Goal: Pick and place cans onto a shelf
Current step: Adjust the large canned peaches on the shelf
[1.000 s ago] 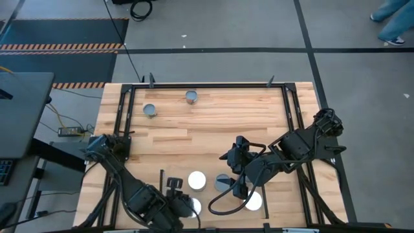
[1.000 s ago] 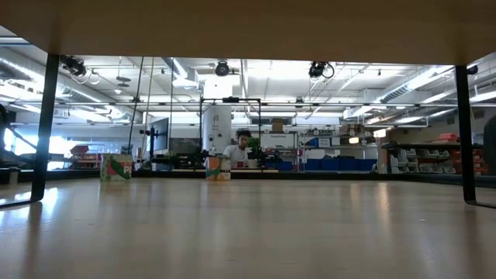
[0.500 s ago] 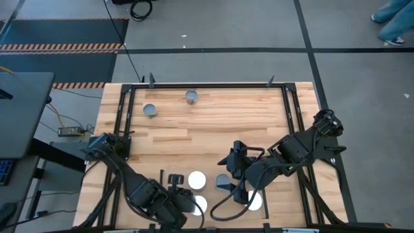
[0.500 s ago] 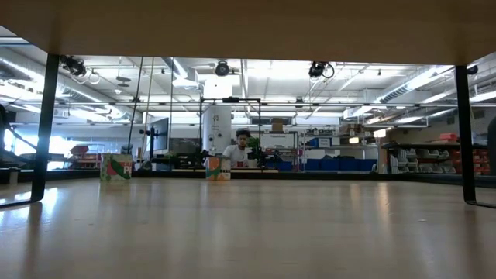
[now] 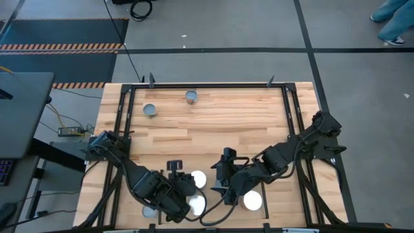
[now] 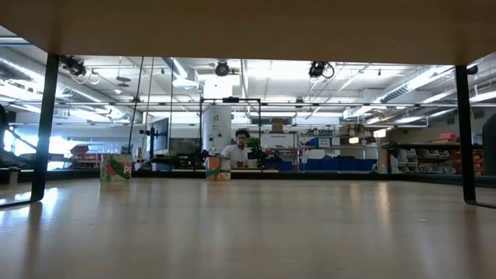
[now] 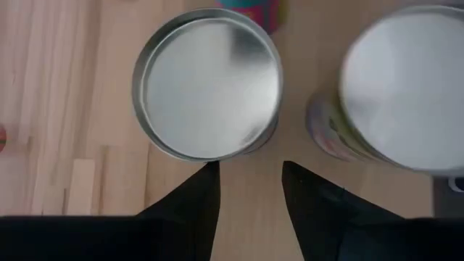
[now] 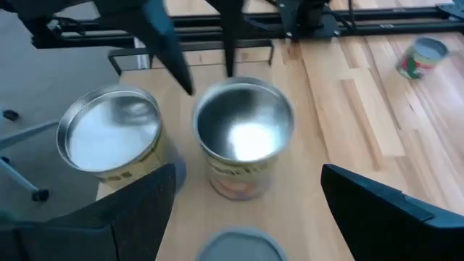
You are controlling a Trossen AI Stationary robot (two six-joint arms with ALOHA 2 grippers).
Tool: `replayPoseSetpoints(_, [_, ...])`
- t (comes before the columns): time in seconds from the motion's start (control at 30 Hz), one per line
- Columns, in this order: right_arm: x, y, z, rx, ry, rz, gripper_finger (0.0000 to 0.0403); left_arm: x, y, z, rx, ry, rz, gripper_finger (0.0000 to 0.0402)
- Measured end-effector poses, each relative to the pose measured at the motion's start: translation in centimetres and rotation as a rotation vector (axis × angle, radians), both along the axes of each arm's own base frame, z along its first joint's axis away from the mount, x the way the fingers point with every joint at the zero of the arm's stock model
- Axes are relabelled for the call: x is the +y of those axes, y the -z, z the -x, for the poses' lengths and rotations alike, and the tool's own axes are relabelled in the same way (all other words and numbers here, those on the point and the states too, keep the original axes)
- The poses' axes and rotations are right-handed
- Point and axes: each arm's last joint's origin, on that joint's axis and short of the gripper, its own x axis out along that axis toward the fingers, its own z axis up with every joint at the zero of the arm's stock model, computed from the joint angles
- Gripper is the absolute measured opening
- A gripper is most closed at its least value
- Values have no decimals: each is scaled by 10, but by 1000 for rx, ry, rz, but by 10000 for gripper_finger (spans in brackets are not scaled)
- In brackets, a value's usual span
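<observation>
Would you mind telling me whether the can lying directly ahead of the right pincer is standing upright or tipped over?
Upright. In the right wrist view the can shows its round shiny top facing up, its side wall running down to the wooden shelf.

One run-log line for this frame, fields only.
left end effector: open, empty, above silver-lidded round tin | right end effector: open, empty, facing open-topped metal can | far table: two grey-topped cans

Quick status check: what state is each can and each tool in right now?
Left tool: open, empty, above the near cans.
Right tool: open wide, empty, over the near cluster.
Near cans: upright, several on the shelf, none gripped.
Two far cans: upright at the far end, apart from each other.
</observation>
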Motion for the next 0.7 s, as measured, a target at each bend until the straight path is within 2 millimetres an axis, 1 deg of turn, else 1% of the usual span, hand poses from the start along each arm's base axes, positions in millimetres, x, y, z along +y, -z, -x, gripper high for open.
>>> replayPoseSetpoints(0.1, [-2,13,-5,-4,-1,14,352,4,0,-3,-4,-15,3,156])
replayPoseSetpoints(0.33, [-13,31,-10,34,10,55,352,10,1,-5,15,-30,-10,156])
replayPoseSetpoints(0.5, [-17,36,-14,31,-1,49,352,14,1,-6,25,-51,-14,156])
replayPoseSetpoints(0.7, [-23,35,-19,14,-6,60,352,17,1,-4,46,-58,-28,156])
